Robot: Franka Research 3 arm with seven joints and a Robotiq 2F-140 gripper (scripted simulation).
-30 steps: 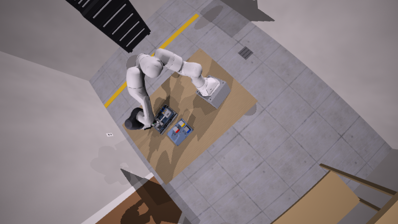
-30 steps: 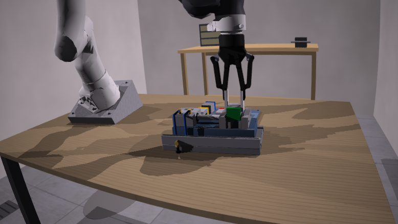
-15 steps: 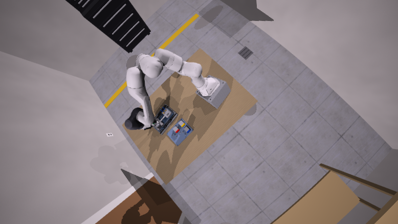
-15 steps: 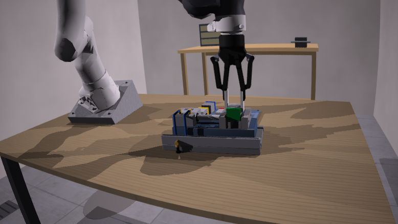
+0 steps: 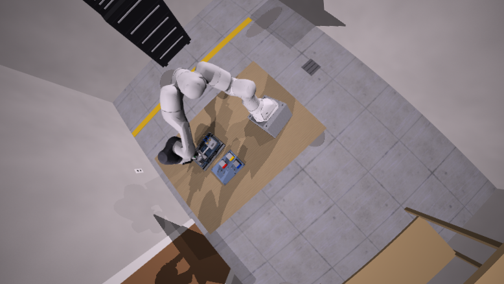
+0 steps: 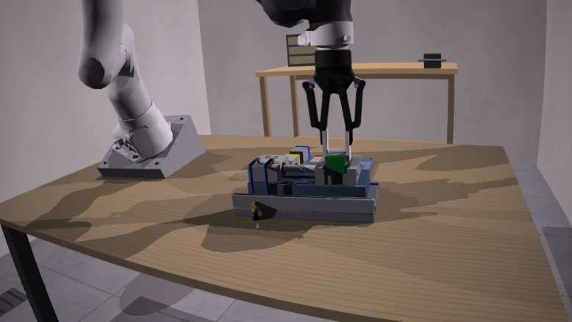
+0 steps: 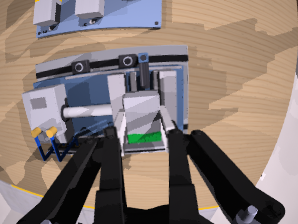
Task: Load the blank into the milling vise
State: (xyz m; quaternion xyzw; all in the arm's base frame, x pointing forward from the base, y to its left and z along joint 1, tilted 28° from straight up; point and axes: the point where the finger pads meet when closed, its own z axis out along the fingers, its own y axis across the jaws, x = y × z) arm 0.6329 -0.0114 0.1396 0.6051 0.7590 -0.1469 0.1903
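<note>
The grey blank with the green end (image 6: 335,164) sits down between the jaws of the milling vise (image 6: 308,181), its green face toward the exterior view. In the wrist view the blank (image 7: 143,123) lies lengthwise in the vise (image 7: 109,106), green end nearest the camera. My gripper (image 6: 336,150) stands straight above and is shut on the blank's long sides; it also shows in the wrist view (image 7: 143,137). The block with blue hoses (image 6: 262,170) is at the left; the fixed jaw (image 6: 354,167) is at the right. The work stop is hidden behind the blank.
The arm's base (image 6: 154,150) stands at the left. A black knob (image 6: 256,209) sticks out of the raised plate's front.
</note>
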